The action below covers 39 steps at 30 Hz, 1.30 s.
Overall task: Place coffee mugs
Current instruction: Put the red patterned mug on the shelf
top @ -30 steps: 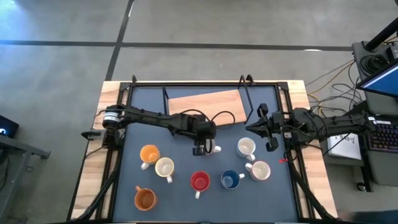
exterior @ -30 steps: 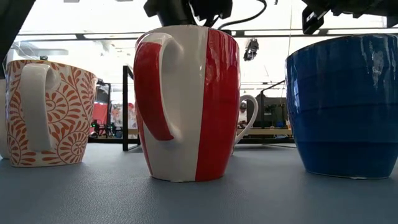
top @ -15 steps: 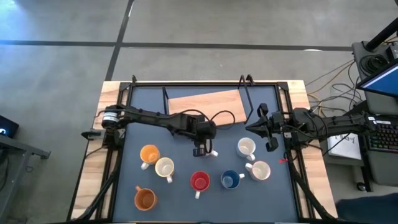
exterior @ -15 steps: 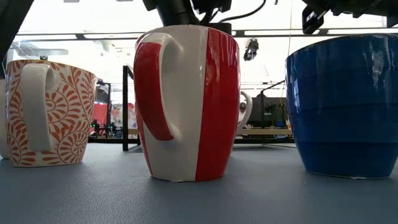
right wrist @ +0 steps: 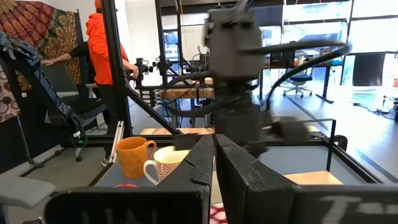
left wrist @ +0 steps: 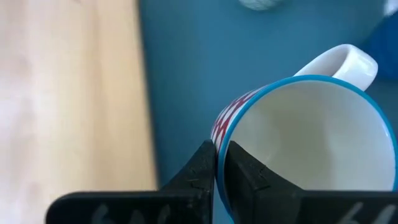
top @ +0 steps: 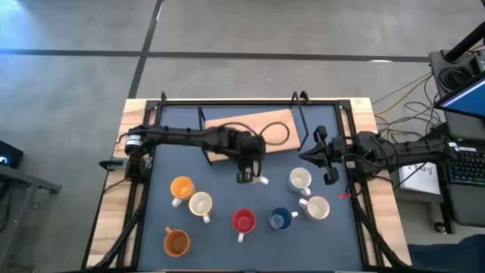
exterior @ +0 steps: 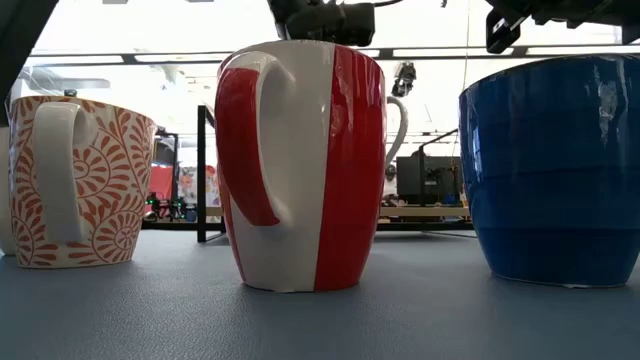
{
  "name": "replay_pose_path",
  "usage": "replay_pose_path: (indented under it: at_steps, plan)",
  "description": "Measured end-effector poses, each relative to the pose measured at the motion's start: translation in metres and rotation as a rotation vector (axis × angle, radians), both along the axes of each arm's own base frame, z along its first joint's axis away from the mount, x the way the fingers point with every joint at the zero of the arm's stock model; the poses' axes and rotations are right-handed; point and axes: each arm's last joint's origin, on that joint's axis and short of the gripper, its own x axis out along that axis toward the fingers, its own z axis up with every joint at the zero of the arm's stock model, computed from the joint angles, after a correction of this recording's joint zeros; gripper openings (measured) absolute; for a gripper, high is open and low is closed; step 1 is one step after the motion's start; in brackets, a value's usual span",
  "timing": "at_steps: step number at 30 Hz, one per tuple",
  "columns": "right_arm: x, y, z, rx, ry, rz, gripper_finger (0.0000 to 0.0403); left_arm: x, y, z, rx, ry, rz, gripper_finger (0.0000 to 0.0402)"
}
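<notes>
Here the left gripper [top: 245, 176] sits near the middle of the table [top: 220, 227], its fingers [left wrist: 202, 171] pinched on the rim of a blue-rimmed mug [left wrist: 308, 143] with a white inside, red stripes outside and a white handle. In the low view that handle [exterior: 398, 120] shows high behind the red mug [exterior: 300, 165], clear of the table top. The right gripper [top: 327, 155] waits at three o'clock by the table's edge, jaws pressed together on nothing.

Seen from above, the other mugs stand on the table: a white mug [top: 300, 180] just at seven o'clock of the right gripper, another white mug [top: 316, 208] at five o'clock of it, the blue mug [top: 280, 220] and red mug side by side at six o'clock, an orange-patterned mug [top: 201, 205], and two orange mugs [top: 181, 188] toward seven o'clock.
</notes>
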Motion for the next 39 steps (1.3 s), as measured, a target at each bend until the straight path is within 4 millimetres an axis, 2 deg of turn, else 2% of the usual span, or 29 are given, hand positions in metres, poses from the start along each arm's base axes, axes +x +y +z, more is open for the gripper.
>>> replay_pose_path:
  at_steps: [6,14,18,27,39]
  plan:
    - [0.000,0.000,0.000,0.000,0.000,0.000,0.0009,-0.003,0.040,0.013,0.037,-0.009,0.025,0.0002]
    - [0.000,0.000,0.000,0.003,0.001,0.000,0.0009,-0.019,0.102,0.012,0.036,0.024,0.147,0.0002]
    - [0.000,0.000,0.000,0.003,0.002,0.000,0.0009,-0.026,0.123,0.009,-0.005,0.023,0.186,0.0002]
    - [0.000,0.000,-0.001,0.004,0.009,0.000,0.0009,-0.032,0.140,0.009,-0.002,0.026,0.203,0.0003]
    - [0.000,0.000,-0.001,0.014,0.012,0.001,0.0009,-0.032,0.143,0.002,0.010,0.021,0.223,0.0006]
